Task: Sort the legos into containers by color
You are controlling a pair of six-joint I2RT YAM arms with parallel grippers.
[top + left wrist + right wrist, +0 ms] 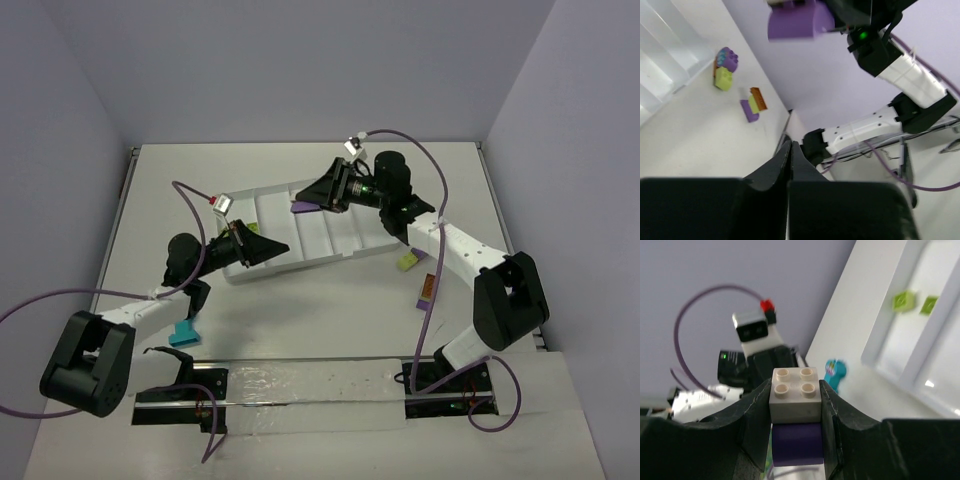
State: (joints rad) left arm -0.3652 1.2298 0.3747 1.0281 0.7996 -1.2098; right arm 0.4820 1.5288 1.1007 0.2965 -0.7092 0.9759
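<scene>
My right gripper (300,203) (795,389) is shut on a stack of a tan brick (795,395) on a purple brick (796,444) (304,207) and holds it above the white tray (330,240). The purple brick also shows in the left wrist view (799,22). My left gripper (284,248) (790,146) is shut and empty over the tray's left end. Two lime bricks (902,301) lie in a tray compartment. A teal comb-like piece (185,333) (834,373) lies on the table by the left arm.
A lime brick with purple and teal on it (407,262) (724,67) lies right of the tray. A purple, lime and orange-brown stack (425,290) (754,103) lies beside it. The right arm's base (420,379) stands close by.
</scene>
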